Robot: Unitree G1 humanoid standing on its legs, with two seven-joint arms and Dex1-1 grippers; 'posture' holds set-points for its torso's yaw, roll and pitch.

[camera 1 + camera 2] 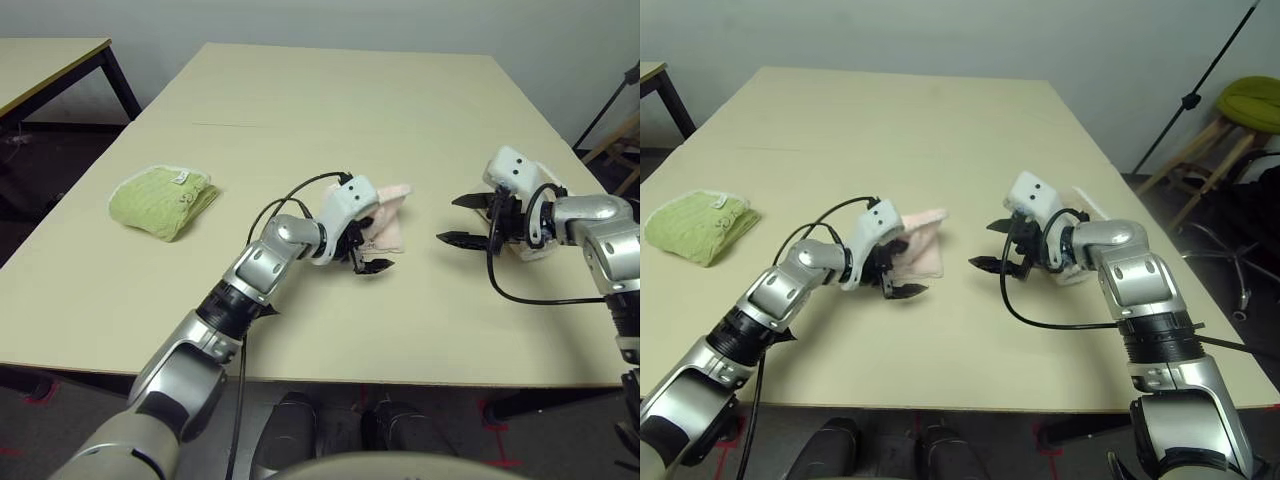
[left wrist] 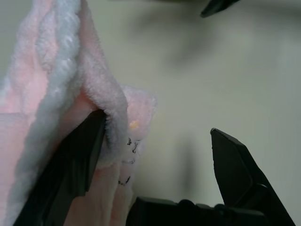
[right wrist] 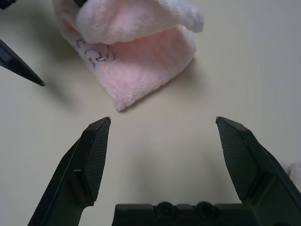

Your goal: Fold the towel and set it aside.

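Right wrist view: folded pink towel (image 3: 141,56)

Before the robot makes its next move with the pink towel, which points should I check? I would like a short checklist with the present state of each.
1. Left end effector open: ok.
2. Left finger free of the pink towel: not ok, cloth drapes over it.
3. Right end effector open and holding nothing: ok.
4. Towel folded: ok, it lies in layers on the table.
5. Towel set aside: cannot tell, it lies between both arms.
6. Green towel apart from the work: ok.
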